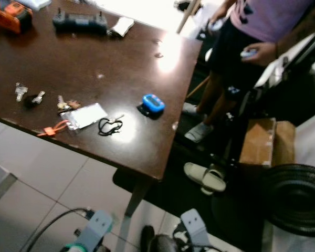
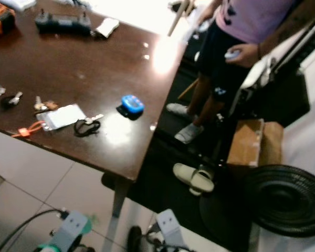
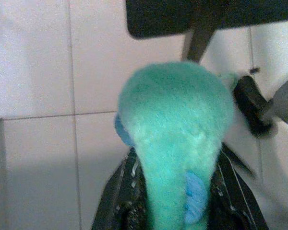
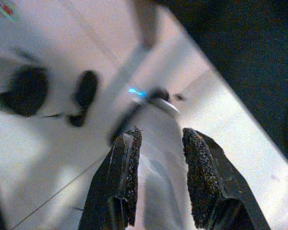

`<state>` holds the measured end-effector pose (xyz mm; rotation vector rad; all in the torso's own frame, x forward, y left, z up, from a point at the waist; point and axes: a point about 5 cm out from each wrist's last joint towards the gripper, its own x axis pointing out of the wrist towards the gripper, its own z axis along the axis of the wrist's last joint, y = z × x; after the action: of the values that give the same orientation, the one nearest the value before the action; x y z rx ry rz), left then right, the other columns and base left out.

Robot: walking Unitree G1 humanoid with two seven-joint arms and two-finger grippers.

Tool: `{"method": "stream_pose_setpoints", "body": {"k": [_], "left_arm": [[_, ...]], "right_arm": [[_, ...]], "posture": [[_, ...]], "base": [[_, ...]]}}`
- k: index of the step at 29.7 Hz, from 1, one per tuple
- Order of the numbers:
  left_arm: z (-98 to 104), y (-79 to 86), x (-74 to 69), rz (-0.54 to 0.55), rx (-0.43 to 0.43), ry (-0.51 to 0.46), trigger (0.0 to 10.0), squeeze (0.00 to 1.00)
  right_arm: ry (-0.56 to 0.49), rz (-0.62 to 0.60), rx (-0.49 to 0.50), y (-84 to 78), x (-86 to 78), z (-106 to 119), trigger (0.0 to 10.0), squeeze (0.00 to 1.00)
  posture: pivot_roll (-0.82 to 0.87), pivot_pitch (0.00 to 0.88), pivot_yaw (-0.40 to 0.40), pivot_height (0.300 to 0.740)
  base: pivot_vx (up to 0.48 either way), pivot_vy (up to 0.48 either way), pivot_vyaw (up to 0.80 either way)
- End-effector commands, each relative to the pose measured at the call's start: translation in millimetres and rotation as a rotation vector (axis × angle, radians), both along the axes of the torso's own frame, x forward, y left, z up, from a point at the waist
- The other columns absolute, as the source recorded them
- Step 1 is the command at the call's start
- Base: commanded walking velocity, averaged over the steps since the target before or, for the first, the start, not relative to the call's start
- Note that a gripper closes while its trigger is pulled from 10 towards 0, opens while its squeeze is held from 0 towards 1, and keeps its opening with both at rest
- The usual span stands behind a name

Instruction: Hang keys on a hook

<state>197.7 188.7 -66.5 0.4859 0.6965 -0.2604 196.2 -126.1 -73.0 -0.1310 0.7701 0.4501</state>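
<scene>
Left pincer (image 3: 177,191) is clamped on a fuzzy teal plush (image 3: 175,139) with small blue patches, fur bulging out past the fingers, white tile floor (image 3: 33,72) beneath. In the head views that arm sits low at the bottom edge, teal fuzz just visible under the wrist bracket (image 1: 97,223). Right pincer (image 4: 158,158) hangs idle, fingers (image 4: 127,163) apart with nothing between them, pale floor behind, view blurred.

Further out: dark brown desk (image 1: 94,58), seen from its near edge. Keys (image 1: 63,104) lie on the desk toward the near edge, a small bunch with a brown fob, touching a clear plastic card sleeve (image 1: 86,115). Orange strap (image 1: 53,128) runs from the sleeve toward the desk edge. Black cord loop (image 1: 110,126) just beside the sleeve on the other side. More small metal bits (image 1: 29,95) farther left, can't tell what they are. Blue oval gadget (image 1: 153,103) nearer the desk's right edge, well apart from the keys.

Far side of desk: black controller (image 1: 80,21), orange tool (image 1: 13,16), white folded item (image 1: 121,25).

Right of the desk: person (image 1: 252,31) in purple top and dark shorts, white socks, holding a small device. Pale slippers (image 1: 205,177) on the dark mat, cardboard box (image 1: 265,142), black floor fan (image 1: 296,197).
</scene>
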Motion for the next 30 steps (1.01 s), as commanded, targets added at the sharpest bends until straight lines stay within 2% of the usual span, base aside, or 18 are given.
{"method": "stream_pose_setpoints", "body": {"k": [1,8,13,30], "left_arm": [[-6.9,-5.7,-11.0,-0.007,-0.013,0.04,10.0,0.0],[-6.9,-5.9,-11.2,-0.008,-0.014,0.039,10.0,0.0],[-6.5,-7.6,-11.3,-0.023,-0.021,0.034,10.0,0.0],[-6.5,-10.4,-12.6,-0.083,-0.019,0.043,10.0,0.0]], "right_arm": [[0.036,-0.016,-0.028,-11.4,-9.7,-5.7,10.0,0.0],[0.036,-0.015,-0.028,-11.4,-10.0,-5.8,10.0,0.0],[0.037,-0.013,-0.028,-11.1,-10.8,-6.2,10.0,0.0],[0.042,-0.016,-0.027,-10.7,-13.1,-7.3,10.0,0.0]], "posture": [[0.06,0.141,-0.074,0.74],[0.06,0.141,-0.074,0.74],[0.06,0.145,-0.074,0.74],[0.05,0.152,-0.072,0.74]], "base": [[-0.322,0.0,0.0],[-0.313,0.0,0.0],[0.0,0.0,0.0],[0.0,-0.396,0.0]]}}
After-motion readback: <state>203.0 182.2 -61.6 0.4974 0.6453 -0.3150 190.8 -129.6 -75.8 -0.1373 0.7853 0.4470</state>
